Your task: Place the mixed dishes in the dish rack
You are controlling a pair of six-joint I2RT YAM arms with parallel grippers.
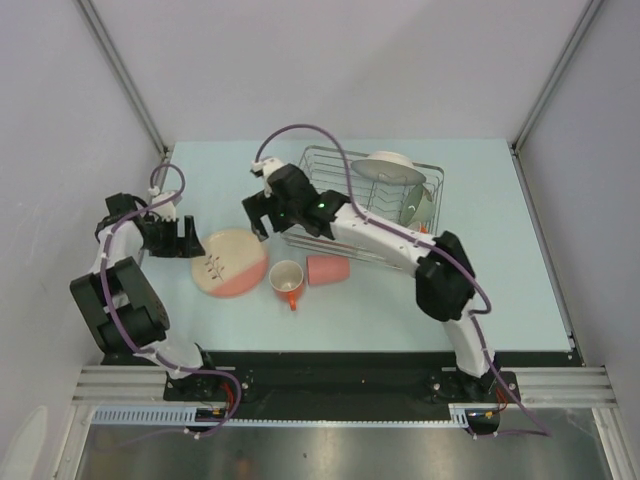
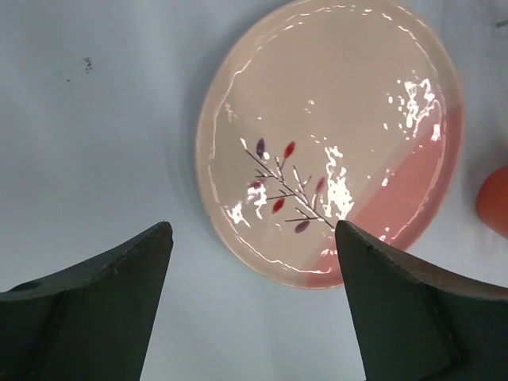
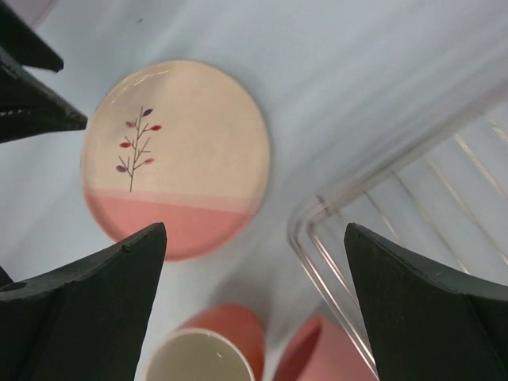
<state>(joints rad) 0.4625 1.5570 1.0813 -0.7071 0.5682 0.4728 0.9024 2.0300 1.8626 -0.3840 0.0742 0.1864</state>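
Observation:
The pink plate (image 1: 234,262) with a twig pattern lies flat on the table left of centre. It also shows in the left wrist view (image 2: 333,135) and the right wrist view (image 3: 175,151). The orange-handled mug (image 1: 287,278) stands upright and the pink tumbler (image 1: 328,269) lies on its side right of the plate. The dish rack (image 1: 322,152) holds a whitish bowl (image 1: 390,166) and a pale green plate (image 1: 414,206). My left gripper (image 1: 184,240) (image 2: 253,226) is open and empty at the plate's left edge. My right gripper (image 1: 258,218) (image 3: 255,228) is open and empty above the table, between the plate and the rack's near left corner (image 3: 333,208).
The mug (image 3: 210,349) and the tumbler (image 3: 317,353) lie just below my right gripper. The left gripper's fingers (image 3: 32,95) show at the upper left of the right wrist view. White walls enclose the table on three sides.

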